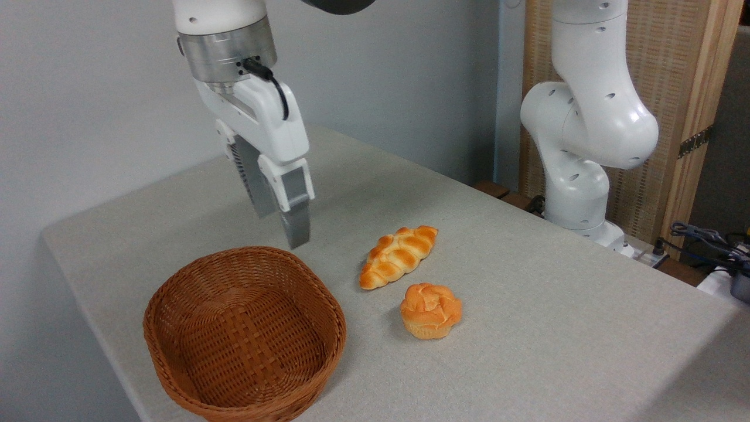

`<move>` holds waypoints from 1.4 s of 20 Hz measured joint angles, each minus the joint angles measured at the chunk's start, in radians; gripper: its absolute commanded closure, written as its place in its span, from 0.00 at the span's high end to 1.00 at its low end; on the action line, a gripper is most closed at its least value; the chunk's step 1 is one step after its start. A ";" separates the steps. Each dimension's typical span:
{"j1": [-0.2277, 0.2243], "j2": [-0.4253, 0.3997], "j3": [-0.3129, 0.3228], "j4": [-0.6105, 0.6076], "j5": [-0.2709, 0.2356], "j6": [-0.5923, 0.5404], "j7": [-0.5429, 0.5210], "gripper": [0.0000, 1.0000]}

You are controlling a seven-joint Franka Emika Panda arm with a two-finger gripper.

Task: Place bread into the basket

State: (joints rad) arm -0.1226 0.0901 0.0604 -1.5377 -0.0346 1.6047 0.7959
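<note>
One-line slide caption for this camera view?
Tool hangs above empty basket; bun and braided loaf wait on table.

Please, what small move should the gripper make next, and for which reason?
Probably move right, to above the braided loaf. The gripper hangs empty over the far rim of the oval brown wicker basket, which holds nothing; the loaf sits on the table, farther off than the small round golden-orange bun.
</note>
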 measured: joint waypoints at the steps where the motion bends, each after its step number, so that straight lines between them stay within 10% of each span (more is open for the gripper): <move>1: -0.001 -0.013 -0.001 -0.020 0.019 0.000 0.000 1.00; 12: -0.002 -0.207 -0.002 -0.337 0.100 0.094 0.158 1.00; 22: 0.002 -0.237 0.003 -0.497 0.126 0.161 0.783 1.00; 28: 0.005 -0.236 0.023 -0.585 0.126 0.218 0.982 1.00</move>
State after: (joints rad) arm -0.1180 -0.1461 0.0837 -2.1227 0.0914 1.8230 1.7775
